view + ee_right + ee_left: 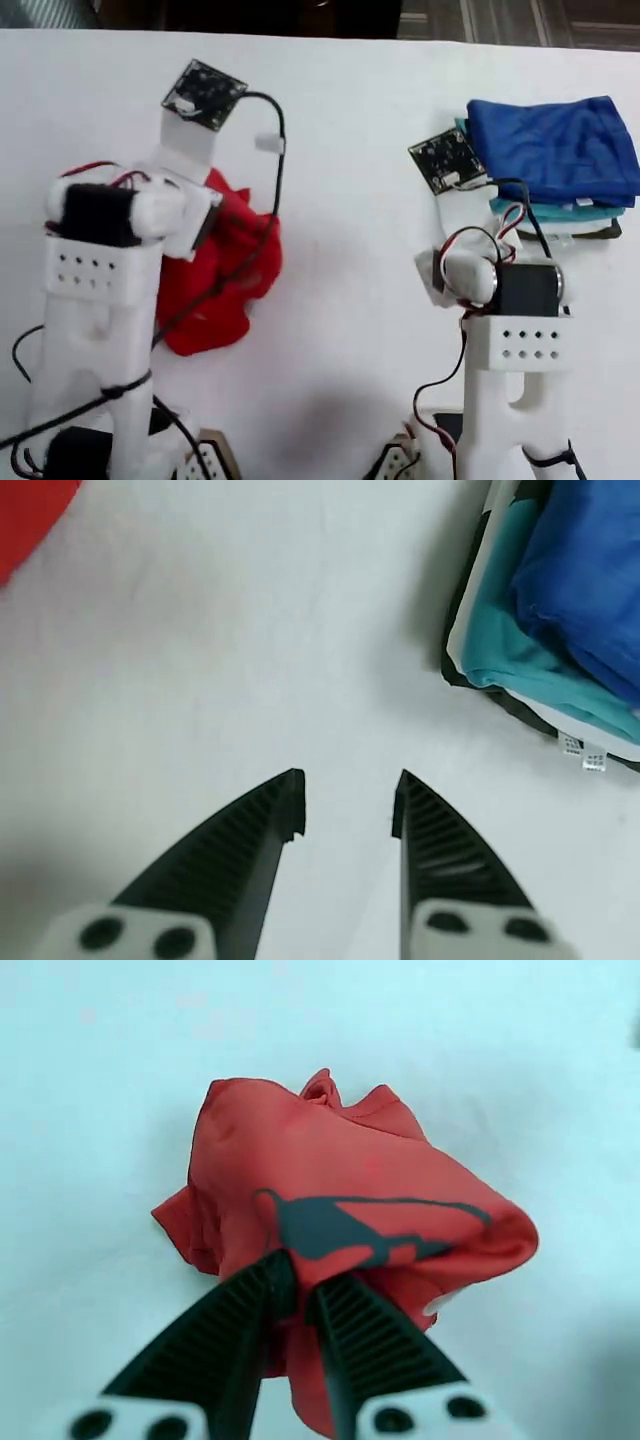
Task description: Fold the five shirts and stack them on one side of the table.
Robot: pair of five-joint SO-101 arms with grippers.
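Looks like the job is on its last shirt. The stack [555, 165] of folded ones sits at one side of the bench [350, 110], blue on top, teal under it, white and dark edges peeking out at the bottom. Hard to count the layers exactly. The red shirt [225, 270] is the odd one out: a crumpled lump well apart from the stack, not folded at all yet.

The left gripper [300, 1285] is pinched down on a bunched ridge of the red fabric, right below the dark print, jaws almost together with just cloth between them. So it's got hold of the shirt, but by a wad of folds, not by a clean edge or corner.

The right gripper [345, 800] is spread partway, holding nothing, hanging over bare bench just beside the stack's corner.

Best guess for what's next: that lump needs to be spread flat before any folding can happen. That probably means the right arm coming across to grab a second point on the shirt so the two can pull it out between them.
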